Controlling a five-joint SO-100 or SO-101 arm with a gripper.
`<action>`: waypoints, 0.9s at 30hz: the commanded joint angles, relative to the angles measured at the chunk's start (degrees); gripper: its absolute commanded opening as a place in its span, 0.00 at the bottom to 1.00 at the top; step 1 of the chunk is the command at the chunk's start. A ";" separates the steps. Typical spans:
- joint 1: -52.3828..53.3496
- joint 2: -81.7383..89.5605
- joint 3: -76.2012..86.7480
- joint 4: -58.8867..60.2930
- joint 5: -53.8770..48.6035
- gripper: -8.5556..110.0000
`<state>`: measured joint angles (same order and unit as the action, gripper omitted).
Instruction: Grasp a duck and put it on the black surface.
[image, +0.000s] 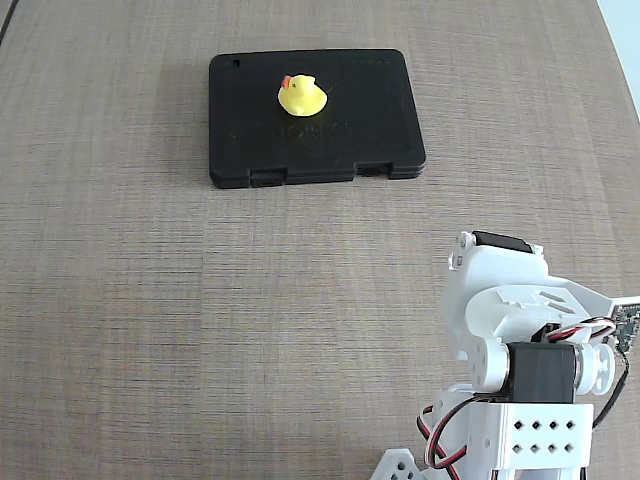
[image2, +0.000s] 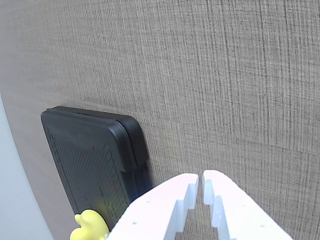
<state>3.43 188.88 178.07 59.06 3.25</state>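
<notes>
In the fixed view a small yellow duck (image: 301, 96) with an orange beak stands on the upper middle of the black surface (image: 370, 110), a flat black case with two latch notches on its near edge. The white arm is folded back at the bottom right, far from the case, and its fingers are hidden there. The wrist view shows the gripper (image2: 200, 181) with its two white fingers nearly touching and nothing between them, held above bare table. The black surface (image2: 90, 160) lies to the left, with the duck (image2: 90, 226) partly cut off at the bottom edge.
The table is a grey-brown woven-textured top. A pale strip borders it at the left of the wrist view and at the top right corner of the fixed view. The arm's base with red and black wires (image: 440, 440) occupies the bottom right.
</notes>
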 joint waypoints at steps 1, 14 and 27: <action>0.62 3.78 -0.18 0.18 0.44 0.07; 0.62 3.87 -0.09 -0.26 -0.09 0.07; 0.53 3.87 -0.09 -0.26 -0.18 0.07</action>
<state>3.43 188.88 178.24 59.06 3.25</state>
